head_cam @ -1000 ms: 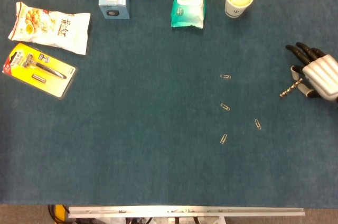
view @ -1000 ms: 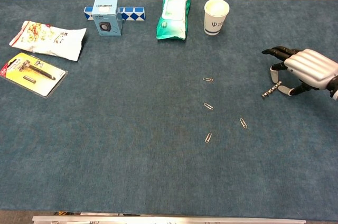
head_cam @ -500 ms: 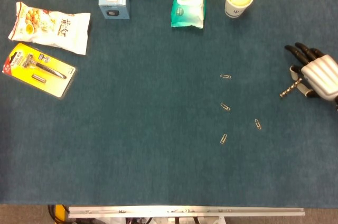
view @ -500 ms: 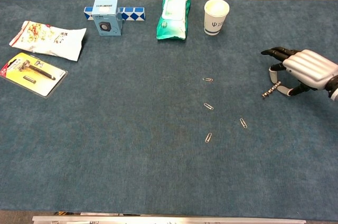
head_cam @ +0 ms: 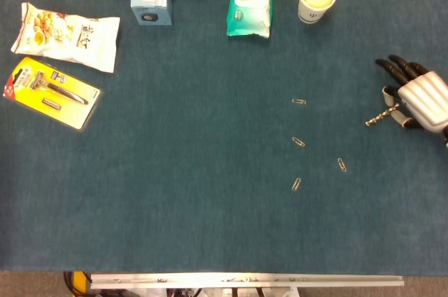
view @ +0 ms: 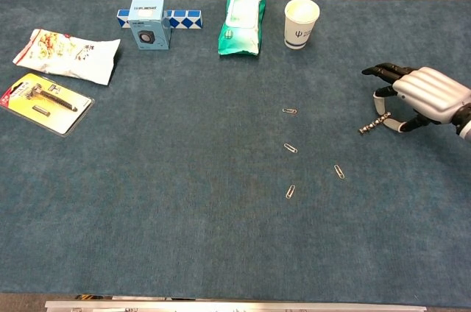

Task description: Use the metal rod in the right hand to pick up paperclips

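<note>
Reaching the paperclips calls for a move from the right hand (head_cam: 420,101) toward the table's middle, since all four lie on the side that its metal rod (head_cam: 379,117) already points to. Taking that rod's free tip as the landmark and working from near to far: the closest paperclip (head_cam: 341,164) lies nearer the robot than the tip and a little toward the centre, apart from it. Next comes the middle paperclip (head_cam: 298,141), further inward at roughly the tip's depth on the blue cloth table (head_cam: 196,171). Beyond that, the lowest paperclip (head_cam: 296,184) sits somewhat nearer the robot than the tip and the far paperclip (head_cam: 299,101) slightly past the tip's line, both well apart from it.

The right hand grips the rod between thumb and curled fingers, its dark fingertips (view: 383,71) extended; the rod's long axis slants from the palm down toward the clips, so I judge a short sweep inward and down brings the tip onto the closest one first. Neither view shows the left hand.
</note>
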Controlling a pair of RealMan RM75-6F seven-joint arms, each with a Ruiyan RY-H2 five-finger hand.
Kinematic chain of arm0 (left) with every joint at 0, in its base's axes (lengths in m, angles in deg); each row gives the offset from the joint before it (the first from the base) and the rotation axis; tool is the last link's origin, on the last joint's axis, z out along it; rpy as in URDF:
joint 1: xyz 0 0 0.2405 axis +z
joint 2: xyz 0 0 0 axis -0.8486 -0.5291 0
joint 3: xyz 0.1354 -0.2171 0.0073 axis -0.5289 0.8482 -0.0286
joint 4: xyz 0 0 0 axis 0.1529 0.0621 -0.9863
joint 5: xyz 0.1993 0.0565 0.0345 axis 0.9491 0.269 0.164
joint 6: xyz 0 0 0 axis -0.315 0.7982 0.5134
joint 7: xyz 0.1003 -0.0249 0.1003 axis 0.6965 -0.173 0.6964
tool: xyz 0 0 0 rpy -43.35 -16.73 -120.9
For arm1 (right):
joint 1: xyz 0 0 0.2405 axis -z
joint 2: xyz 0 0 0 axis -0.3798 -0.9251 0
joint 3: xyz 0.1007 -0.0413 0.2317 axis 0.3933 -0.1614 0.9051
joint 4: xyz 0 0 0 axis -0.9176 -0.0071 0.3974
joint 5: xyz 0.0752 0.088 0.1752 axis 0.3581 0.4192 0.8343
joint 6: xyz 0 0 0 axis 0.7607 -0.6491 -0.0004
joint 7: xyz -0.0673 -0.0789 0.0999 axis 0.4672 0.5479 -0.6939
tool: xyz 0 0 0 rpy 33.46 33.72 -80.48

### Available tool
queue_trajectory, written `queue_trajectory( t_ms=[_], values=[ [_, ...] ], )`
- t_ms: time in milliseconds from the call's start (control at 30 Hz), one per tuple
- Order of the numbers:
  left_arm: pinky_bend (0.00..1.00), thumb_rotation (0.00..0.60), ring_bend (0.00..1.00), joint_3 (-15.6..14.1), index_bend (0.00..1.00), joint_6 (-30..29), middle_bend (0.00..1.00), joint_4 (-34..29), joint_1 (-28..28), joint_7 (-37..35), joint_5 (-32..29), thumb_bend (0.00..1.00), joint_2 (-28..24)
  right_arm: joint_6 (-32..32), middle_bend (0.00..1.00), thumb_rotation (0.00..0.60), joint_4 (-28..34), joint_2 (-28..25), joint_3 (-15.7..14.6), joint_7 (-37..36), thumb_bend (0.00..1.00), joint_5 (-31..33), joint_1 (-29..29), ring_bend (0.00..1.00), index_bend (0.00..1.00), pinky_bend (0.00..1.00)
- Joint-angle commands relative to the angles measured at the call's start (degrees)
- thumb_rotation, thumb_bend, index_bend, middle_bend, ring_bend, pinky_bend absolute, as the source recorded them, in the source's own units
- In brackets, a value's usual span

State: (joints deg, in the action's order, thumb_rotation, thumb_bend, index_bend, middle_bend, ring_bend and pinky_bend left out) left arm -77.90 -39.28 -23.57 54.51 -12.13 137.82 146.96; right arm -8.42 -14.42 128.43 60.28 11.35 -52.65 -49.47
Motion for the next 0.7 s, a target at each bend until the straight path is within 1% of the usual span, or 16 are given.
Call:
queue_trajectory(
  t_ms=[33, 367, 700],
  values=[
    [0.16, 0.6, 0.1, -0.03, 0.25, 0.03, 0.05, -0.01, -0.01, 0.09, 0.02, 0.25, 0.02, 0.68, 0.1, 0.6, 0.57, -0.44, 0.08, 0.28, 0.31, -0.05, -0.01, 0.05, 0.62, 0.23],
    [0.16, 0.6, 0.1, -0.02, 0.25, 0.01, 0.05, -0.04, -0.04, 0.14, 0.03, 0.25, 0.06, 3.47, 0.1, 0.6, 5.77, -3.29, 0.07, 2.69, 0.31, -0.68, -0.29, 0.05, 0.62, 0.23],
    [0.16, 0.6, 0.1, 0.06, 0.25, -0.61, 0.05, -0.18, 0.18, -0.13, 0.29, 0.25, -0.24, 5.48, 0.1, 0.6, 16.12, -7.71, -0.01, 8.11, 0.31, -1.96, -1.34, 0.05, 0.62, 0.23]
  ],
)
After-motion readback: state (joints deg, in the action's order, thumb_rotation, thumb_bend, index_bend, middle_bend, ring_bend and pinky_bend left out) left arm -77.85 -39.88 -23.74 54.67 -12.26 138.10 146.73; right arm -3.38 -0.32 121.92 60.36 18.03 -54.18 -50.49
